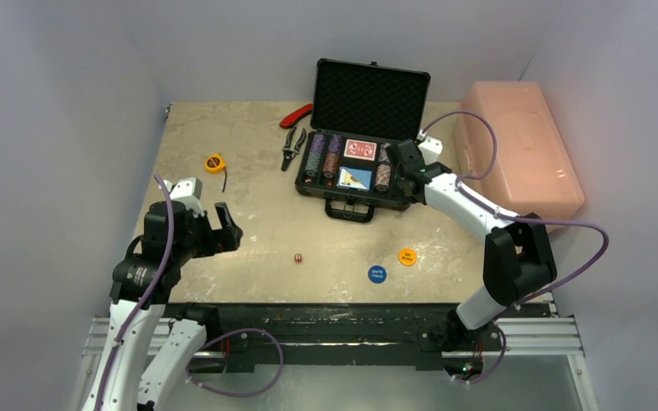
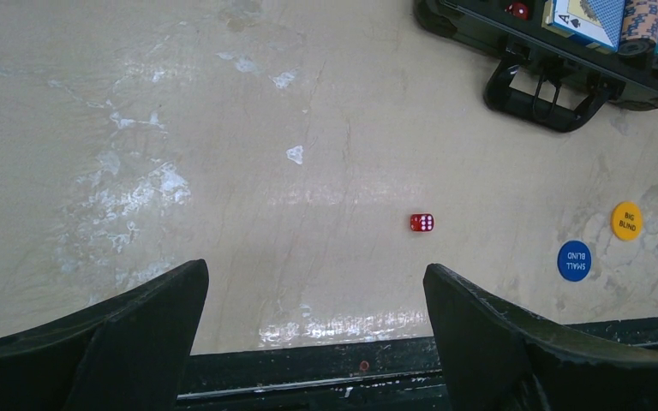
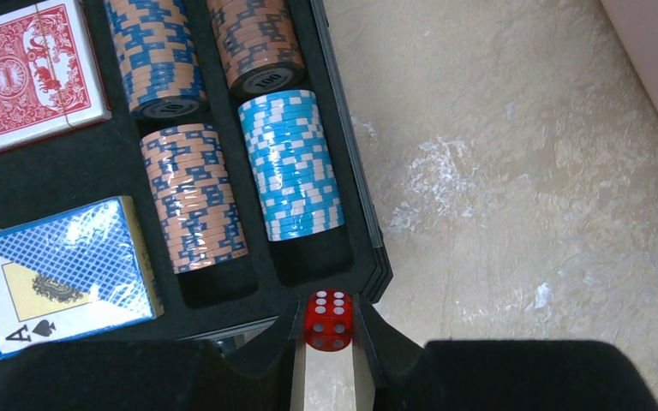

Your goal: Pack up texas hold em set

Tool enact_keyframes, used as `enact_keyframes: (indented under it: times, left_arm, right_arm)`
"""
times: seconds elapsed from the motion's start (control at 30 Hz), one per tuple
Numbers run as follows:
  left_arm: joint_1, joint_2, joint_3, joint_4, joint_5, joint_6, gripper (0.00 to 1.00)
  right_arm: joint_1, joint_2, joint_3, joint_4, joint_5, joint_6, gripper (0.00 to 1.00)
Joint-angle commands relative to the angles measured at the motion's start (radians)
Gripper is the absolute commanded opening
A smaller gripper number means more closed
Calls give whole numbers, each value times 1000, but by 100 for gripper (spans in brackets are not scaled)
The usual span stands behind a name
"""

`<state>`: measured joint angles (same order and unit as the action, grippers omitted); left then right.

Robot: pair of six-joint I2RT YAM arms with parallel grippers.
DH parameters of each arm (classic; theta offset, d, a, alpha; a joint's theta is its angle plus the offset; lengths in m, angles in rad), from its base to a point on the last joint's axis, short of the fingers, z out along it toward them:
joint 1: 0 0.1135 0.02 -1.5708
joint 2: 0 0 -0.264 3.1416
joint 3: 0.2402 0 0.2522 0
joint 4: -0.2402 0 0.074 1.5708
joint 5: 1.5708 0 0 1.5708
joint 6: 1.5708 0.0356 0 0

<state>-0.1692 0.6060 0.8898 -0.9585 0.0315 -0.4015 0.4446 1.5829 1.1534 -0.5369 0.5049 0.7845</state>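
Observation:
The black briefcase [image 1: 353, 197] lies open at the back of the table, foam-lined lid [image 1: 373, 98] upright. It holds striped chip stacks [image 3: 291, 163], a red deck [image 3: 26, 73] and a blue deck [image 3: 64, 274]. My right gripper [image 3: 329, 301] hovers over the case's near right corner, shut on a red die [image 3: 329, 324]. Another red die [image 2: 421, 223] lies loose on the table, ahead of my left gripper [image 2: 317, 274], which is open and holds nothing. The blue disc [image 2: 574, 260] and orange disc [image 2: 626, 221] lie to that die's right.
A pink plastic box [image 1: 523, 145] stands to the right of the case. A red folding tool and black pliers [image 1: 292, 145] lie to the case's left, with a yellow tape measure [image 1: 214, 163] further left. A black rail [image 1: 334, 321] runs along the near edge.

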Motion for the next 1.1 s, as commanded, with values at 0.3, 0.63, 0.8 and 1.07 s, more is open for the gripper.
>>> enact_keyframes:
  times: [0.3, 0.63, 0.8, 1.07]
  left_arm:
    - [7, -5, -2, 32, 2, 7, 97]
    - [8, -5, -1, 32, 1, 7, 97]
    - [8, -5, -1, 32, 0, 6, 97]
    - [8, -5, 0, 32, 1, 7, 97]
  right_arm:
    - [-17, 50, 54, 46, -26, -38, 0]
    - [-35, 51, 39, 88, -65, -61, 0]
    - [-41, 48, 26, 110, -86, -71, 0]
    - [-51, 47, 20, 119, -87, -69, 11]
